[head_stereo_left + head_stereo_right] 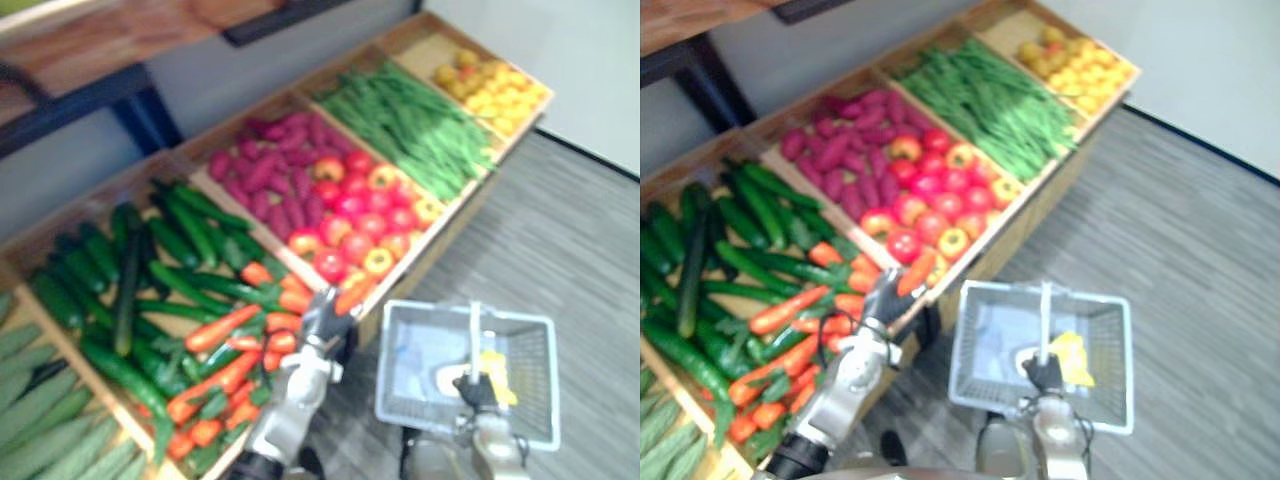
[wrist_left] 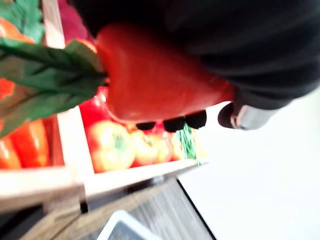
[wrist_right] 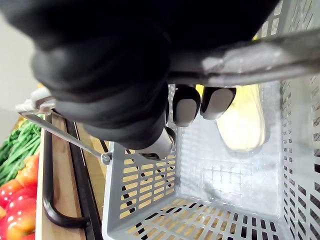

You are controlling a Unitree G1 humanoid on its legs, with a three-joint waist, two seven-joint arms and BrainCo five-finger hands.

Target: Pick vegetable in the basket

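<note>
One carrot (image 2: 155, 80) was clamped in the robot's left hand (image 1: 325, 322). The fingers were wrapped under its thick end, dark fingertips (image 2: 174, 123) just showing past it, and the green leaves trailed out behind. It hung over the front lip of the wooden stand (image 1: 440, 245), lifted clear of the carrot bin (image 1: 225, 370) and close to the tomatoes (image 1: 350, 215). The right hand (image 1: 478, 392) was closed round the handle (image 1: 474, 330) of the grey mesh basket (image 1: 388, 370). The basket hung just beside the stand, over the floor, and something yellow (image 3: 242, 125) already lay in its bottom.

To my eye the carry across was the risky part. A gap of bare floor lay between stand and basket, and a smooth, tapering carrot held by one end could slide out of the fingers if the arm swung sharply, landing short. The basket hung from that single handle, so a knock from the left hand on its rim would probably set it rocking or tip it. The handle also ran across the opening. A carrot let go above it might strike the bar and bounce out, and the leaves could snag there too.
</note>
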